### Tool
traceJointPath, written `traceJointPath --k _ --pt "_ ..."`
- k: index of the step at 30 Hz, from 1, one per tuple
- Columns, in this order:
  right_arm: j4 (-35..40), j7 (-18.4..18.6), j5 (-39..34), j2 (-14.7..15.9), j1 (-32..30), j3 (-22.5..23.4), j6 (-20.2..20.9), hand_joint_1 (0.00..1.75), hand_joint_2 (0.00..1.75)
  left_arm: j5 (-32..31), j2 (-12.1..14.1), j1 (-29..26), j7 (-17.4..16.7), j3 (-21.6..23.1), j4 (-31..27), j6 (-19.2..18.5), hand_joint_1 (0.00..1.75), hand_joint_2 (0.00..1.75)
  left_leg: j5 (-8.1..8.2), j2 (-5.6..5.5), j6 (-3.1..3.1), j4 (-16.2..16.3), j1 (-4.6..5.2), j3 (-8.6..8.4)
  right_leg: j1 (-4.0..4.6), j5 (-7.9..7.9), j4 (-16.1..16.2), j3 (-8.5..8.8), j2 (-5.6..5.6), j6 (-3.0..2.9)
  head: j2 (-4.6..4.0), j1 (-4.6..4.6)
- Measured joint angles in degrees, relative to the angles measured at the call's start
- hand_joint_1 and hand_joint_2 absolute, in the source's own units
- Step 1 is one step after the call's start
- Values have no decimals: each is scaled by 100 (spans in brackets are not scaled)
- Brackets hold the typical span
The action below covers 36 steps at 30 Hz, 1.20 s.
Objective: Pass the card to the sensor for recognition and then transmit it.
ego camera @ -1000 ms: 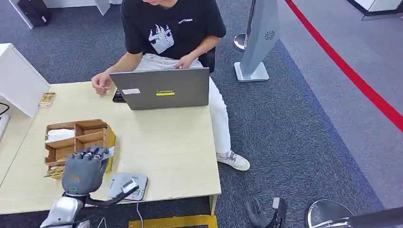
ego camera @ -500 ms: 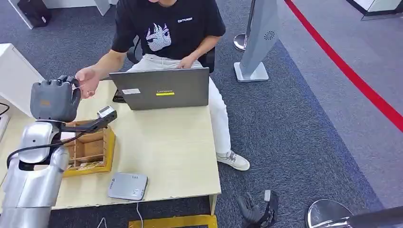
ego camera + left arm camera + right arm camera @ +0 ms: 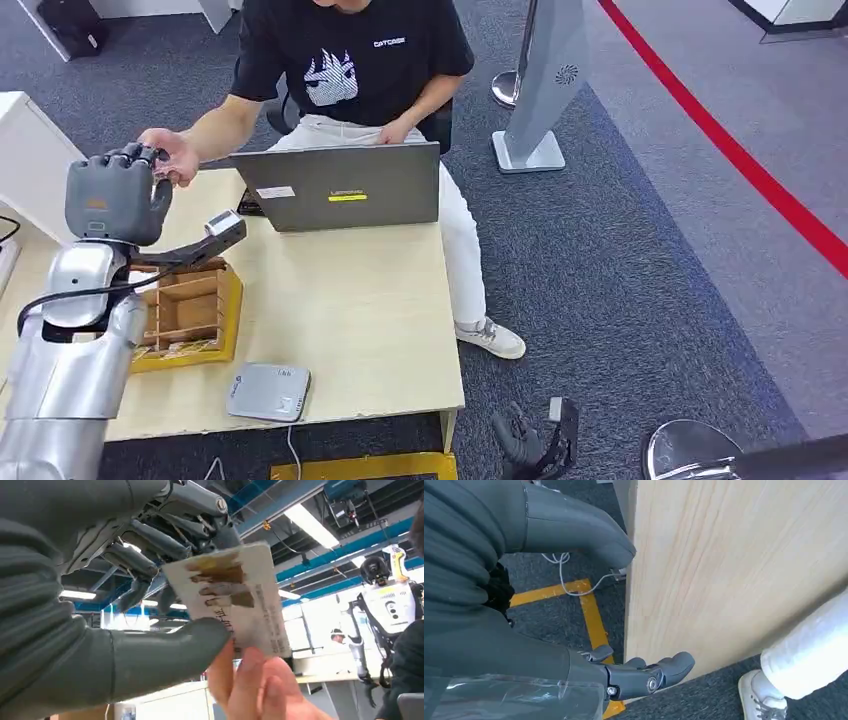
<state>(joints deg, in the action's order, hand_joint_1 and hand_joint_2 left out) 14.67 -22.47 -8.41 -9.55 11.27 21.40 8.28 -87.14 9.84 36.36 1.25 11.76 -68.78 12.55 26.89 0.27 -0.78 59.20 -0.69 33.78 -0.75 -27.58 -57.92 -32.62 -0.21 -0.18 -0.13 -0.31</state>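
My left hand (image 3: 115,195) is raised over the table's far left corner. It pinches a pale printed card (image 3: 235,600) between thumb and fingers. A person's hand (image 3: 170,155) reaches across to it, and the person's fingers (image 3: 255,685) touch the card's lower edge. The grey card sensor (image 3: 268,392) lies flat near the table's front edge, well below my left hand. My right hand (image 3: 535,440) hangs beside the table's front right corner. In the right wrist view the right hand (image 3: 539,645) has its fingers apart and holds nothing.
A wooden divided box (image 3: 185,305) sits under my left forearm. A grey laptop (image 3: 340,187) stands open at the table's (image 3: 370,310) far side, with the seated person behind it. A white cabinet (image 3: 35,165) borders the left. A grey floor stand (image 3: 545,90) rises at the back right.
My left hand rose from above the sensor and box to the far left corner, carrying the card. The person's hand left the table and reached to meet it.
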Motion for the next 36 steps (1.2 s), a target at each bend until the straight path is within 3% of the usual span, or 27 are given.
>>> traceJointPath --k 12,14,16,17,19,22,26,32,36 --pt "0 -39 -22 0 -2 0 0 0 175 72 0 -222 44 0 -157 89 0 175 0 0 0 0 1 2 0 0 0 0 0 0 0 2" --pt "0 -90 -68 0 -5 2 11 0 175 92 2 -524 140 0 -447 227 0 175 4 1 0 0 2 2 0 -1 1 0 1 0 0 0" --pt "0 -218 -199 0 -56 57 81 0 175 -69 54 -1563 570 107 -1253 522 0 175 15 7 2 -2 3 1 -2 -7 4 -1 13 2 0 2" --pt "0 -310 -291 13 -122 171 98 0 175 -249 376 -2542 117 665 -1812 730 0 175 19 8 3 -2 2 7 -1 -10 5 -9 10 2 0 0" --pt "0 -343 -306 28 -136 214 118 0 175 -260 613 -2758 -277 947 -1948 774 0 175 19 8 2 -4 2 6 -2 -11 5 -8 10 2 0 9" --pt "0 -400 -339 61 -188 315 144 0 175 -265 1106 -3134 -1116 1752 -2163 800 0 175 20 15 1 -4 -1 5 0 -11 5 -9 16 2 0 -7" --pt "0 -411 -319 96 -209 398 149 0 175 -267 1526 -3312 -1714 2278 -2295 896 0 175 20 13 1 -4 -1 6 0 -10 5 -11 16 1 0 2" --pt "0 -413 -188 107 -224 417 76 0 175 -267 1943 -3360 -2072 2308 -2328 1141 0 175 18 11 0 -5 -1 6 1 -10 3 -8 15 1 0 2" --pt "0 -435 -118 107 -229 417 70 0 175 -262 1947 -3605 -1394 1870 -2319 1388 0 175 18 13 0 -5 -1 6 1 -10 3 -9 17 1 0 2"
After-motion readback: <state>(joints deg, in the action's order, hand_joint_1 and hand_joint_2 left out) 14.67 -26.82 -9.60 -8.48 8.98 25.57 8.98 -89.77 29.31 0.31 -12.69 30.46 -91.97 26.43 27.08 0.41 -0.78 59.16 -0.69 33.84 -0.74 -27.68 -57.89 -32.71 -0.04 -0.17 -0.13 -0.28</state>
